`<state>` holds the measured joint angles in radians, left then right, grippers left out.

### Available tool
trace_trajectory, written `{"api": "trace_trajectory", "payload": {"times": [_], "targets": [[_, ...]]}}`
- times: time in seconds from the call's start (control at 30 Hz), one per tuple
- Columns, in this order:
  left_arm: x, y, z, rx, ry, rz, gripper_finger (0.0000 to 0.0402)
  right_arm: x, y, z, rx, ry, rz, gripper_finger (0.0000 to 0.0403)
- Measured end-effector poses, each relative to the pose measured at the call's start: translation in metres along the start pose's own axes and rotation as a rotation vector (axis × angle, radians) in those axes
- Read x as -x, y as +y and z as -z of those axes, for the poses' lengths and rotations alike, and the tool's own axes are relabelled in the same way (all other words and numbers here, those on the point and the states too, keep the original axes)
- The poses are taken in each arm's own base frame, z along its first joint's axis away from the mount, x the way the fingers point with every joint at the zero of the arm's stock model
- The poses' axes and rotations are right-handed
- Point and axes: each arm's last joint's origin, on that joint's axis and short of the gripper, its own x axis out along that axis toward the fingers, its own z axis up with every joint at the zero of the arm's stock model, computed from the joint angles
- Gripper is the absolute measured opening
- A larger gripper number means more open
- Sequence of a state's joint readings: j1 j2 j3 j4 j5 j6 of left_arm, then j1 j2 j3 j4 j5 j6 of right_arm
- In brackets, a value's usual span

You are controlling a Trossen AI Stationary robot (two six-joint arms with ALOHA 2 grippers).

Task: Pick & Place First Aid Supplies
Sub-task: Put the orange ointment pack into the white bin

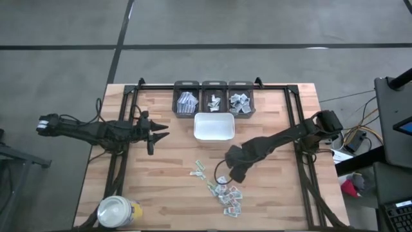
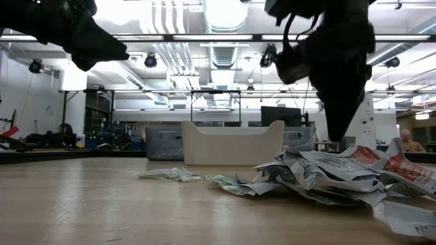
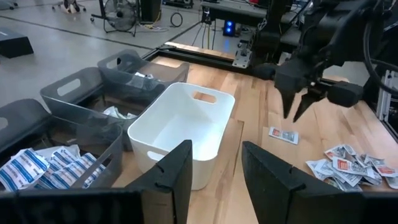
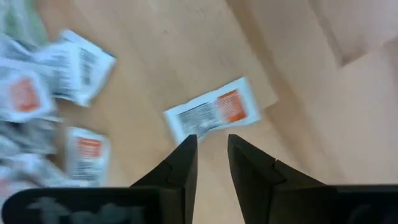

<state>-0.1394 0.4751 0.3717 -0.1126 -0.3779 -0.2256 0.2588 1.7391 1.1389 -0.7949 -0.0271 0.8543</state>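
Packet (image 4: pixel 213 116) below right hand (image 4: pixel 212 144) — fingers parted, pointing down.

Small white packets (image 1: pixel 226 193) with red, grey or green print lie heaped flat near the tray (image 1: pixel 214 126); one red-printed sachet (image 4: pixel 212 114) lies apart, nearer it.

Seen from above, 3 dark bins (image 1: pixel 213 98) line the table's (image 1: pixel 174 193) far edge, with a white tray (image 1: pixel 214 126) just before them. The right gripper (image 1: pixel 223 174) hangs over scattered packets (image 1: pixel 222 190) near the front edge; a yellow jar (image 1: pixel 117 211) sits at the front-left corner.
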Motion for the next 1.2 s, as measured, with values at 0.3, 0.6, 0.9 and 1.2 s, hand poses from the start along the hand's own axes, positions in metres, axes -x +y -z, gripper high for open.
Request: {"api": "trace_trajectory", "payload": {"times": [0.3,0.6,0.9,1.2], "targets": [[0.0,0.0,0.0,0.0,0.0,0.0,0.0135,-0.002,0.005,-0.002,-0.296,0.027,-0.072,0.0105],[-0.001,0.0,0.0,-0.009,0.004,-0.001,0.0135,-0.027,0.007,-0.001,-0.414,0.11,-0.044,0.0124],[-0.001,0.0,0.001,-0.017,0.008,-0.002,0.0136,-0.048,0.006,-0.002,-0.454,0.133,-0.001,0.0121],[-0.001,0.0,0.001,-0.017,0.008,-0.003,0.0135,-0.05,0.004,0.0,-0.405,0.137,0.025,0.0044]]}}
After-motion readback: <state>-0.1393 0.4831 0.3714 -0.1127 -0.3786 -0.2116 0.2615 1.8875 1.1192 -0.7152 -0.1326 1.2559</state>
